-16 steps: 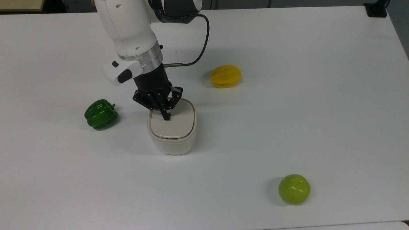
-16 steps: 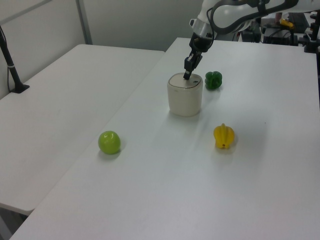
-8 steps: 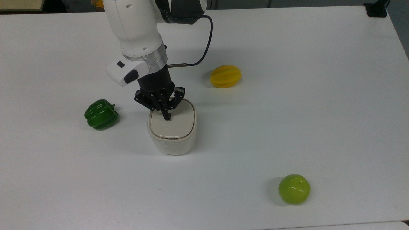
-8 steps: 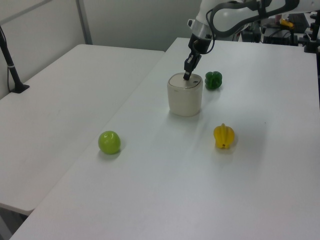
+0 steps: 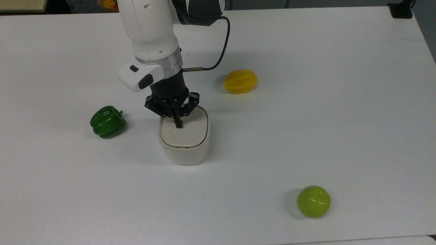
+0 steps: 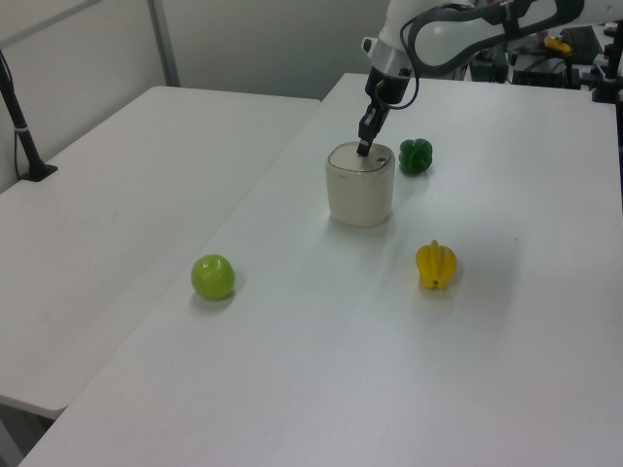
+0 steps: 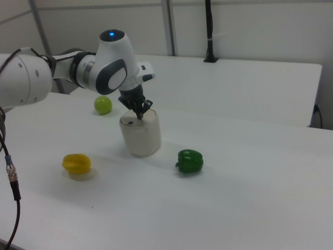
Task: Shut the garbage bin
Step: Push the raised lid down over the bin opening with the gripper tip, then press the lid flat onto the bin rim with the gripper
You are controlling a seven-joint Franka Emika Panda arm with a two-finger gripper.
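The garbage bin (image 5: 184, 149) (image 6: 359, 192) (image 7: 140, 136) is a small cream-white rounded-square tub standing on the white table (image 5: 306, 129). Its flat beige lid (image 5: 185, 134) lies down flush on the rim. My gripper (image 5: 178, 124) (image 6: 363, 148) (image 7: 139, 116) points down from above with its black fingers together, their tips resting on the lid near its middle. Nothing is held between them.
A green bell pepper (image 5: 107, 121) (image 6: 416, 156) (image 7: 190, 161) lies at the top view's left of the bin. A yellow ridged fruit (image 5: 240, 81) (image 6: 436, 265) (image 7: 77, 163) and a green apple (image 5: 313, 201) (image 6: 213, 276) (image 7: 103, 104) lie farther off.
The arm's wrist has shifted to the top view's right and stands more upright over the bin. The fingertips stay on the lid, which has not moved.
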